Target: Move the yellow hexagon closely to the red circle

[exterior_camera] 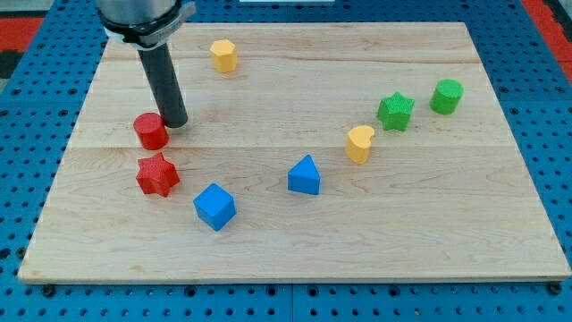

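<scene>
The yellow hexagon (223,55) sits near the view's top, left of centre. The red circle (150,131) is a short red cylinder at the left of the board, below and to the left of the hexagon. My tip (175,123) rests on the board right beside the red circle, on its right side, touching it or nearly so. The tip is well below and to the left of the yellow hexagon.
A red star (157,174) lies just below the red circle. A blue cube (214,207) and a blue triangular block (305,175) lie lower centre. A yellow heart (359,143), a green star (394,112) and a green cylinder (446,96) stand at the right.
</scene>
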You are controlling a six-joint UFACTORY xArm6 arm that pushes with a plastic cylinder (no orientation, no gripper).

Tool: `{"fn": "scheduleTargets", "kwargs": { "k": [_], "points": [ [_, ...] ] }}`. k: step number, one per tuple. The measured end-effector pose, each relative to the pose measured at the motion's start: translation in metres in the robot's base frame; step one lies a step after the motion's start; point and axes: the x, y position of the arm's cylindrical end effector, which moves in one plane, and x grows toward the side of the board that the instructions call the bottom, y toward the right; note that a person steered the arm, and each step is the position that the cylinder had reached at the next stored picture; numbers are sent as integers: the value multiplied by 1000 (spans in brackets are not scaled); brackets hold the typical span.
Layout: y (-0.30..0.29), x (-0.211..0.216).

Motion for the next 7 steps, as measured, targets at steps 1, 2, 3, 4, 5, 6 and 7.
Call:
{"fn": "scheduleTargets", "kwargs": {
  "k": [1,2,3,4,5,6,7],
  "points": [
    [27,-43],
    [101,-95],
    [101,-151],
    [25,-148],
    [-7,-118],
    [10,-118],
    [41,-150]
  ]
}}
